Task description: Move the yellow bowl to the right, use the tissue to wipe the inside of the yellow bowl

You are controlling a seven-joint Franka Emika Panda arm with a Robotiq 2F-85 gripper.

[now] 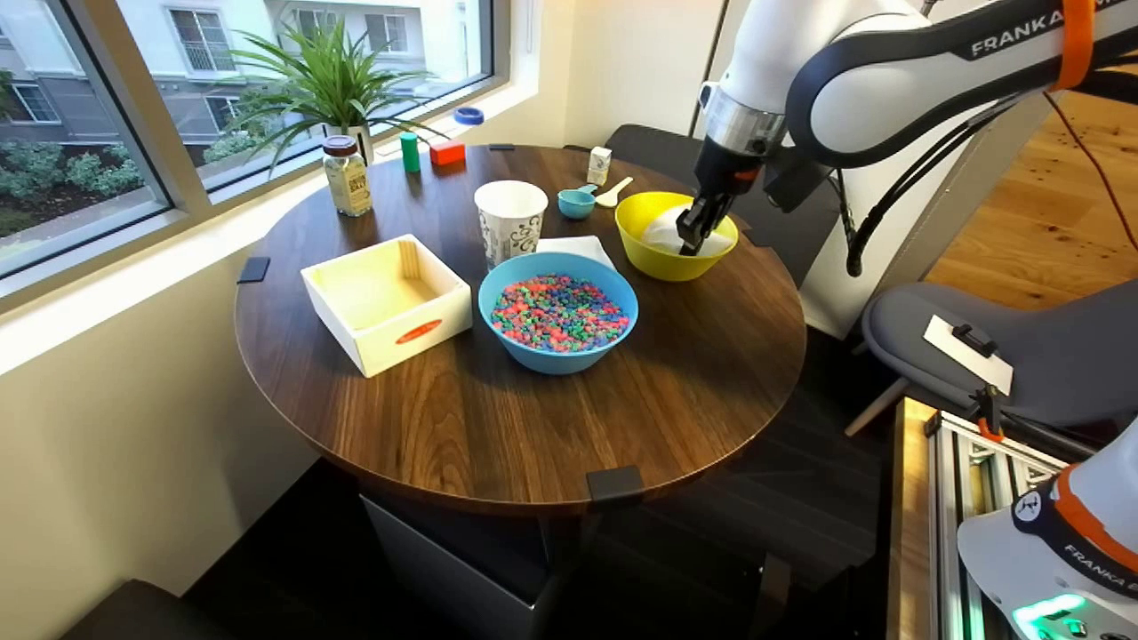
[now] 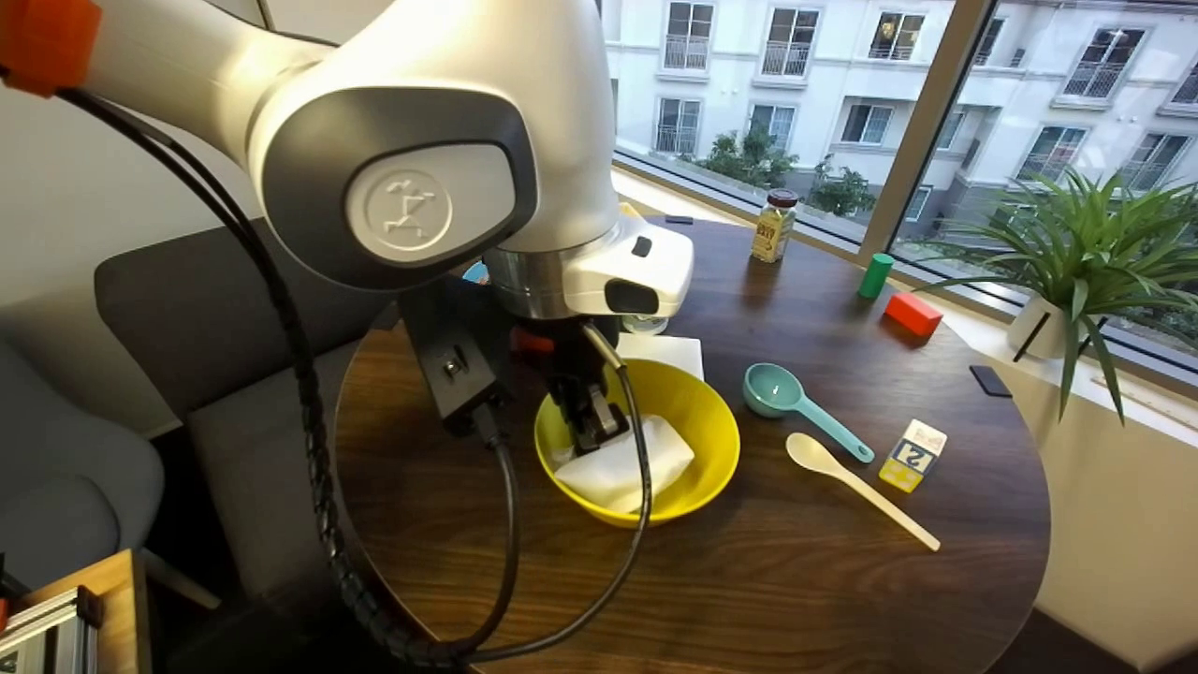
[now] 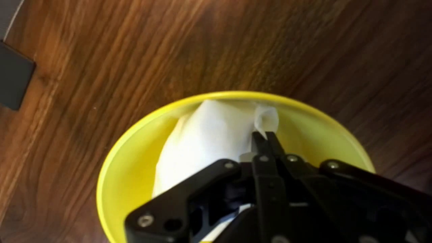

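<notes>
The yellow bowl (image 1: 665, 264) stands upright on the round wooden table; it also shows in an exterior view (image 2: 719, 449) and in the wrist view (image 3: 130, 179). The white tissue (image 3: 206, 141) lies creased inside the bowl and covers part of its inner wall. It also shows in both exterior views (image 1: 660, 233) (image 2: 641, 465). My gripper (image 3: 264, 135) reaches down into the bowl with its fingers together. A fold of tissue is pinched between the fingertips. The gripper also shows in both exterior views (image 1: 690, 242) (image 2: 599, 432). The lower part of the bowl is hidden behind the gripper in the wrist view.
A blue bowl (image 1: 556, 363) of multicoloured pieces stands beside a wooden box (image 1: 418, 333) and a patterned cup (image 1: 511, 218). A flat white sheet (image 1: 587, 249) lies near the cup. A teal scoop (image 2: 775, 391), a wooden spoon (image 2: 866, 487) and a small carton (image 2: 913, 456) lie near the yellow bowl.
</notes>
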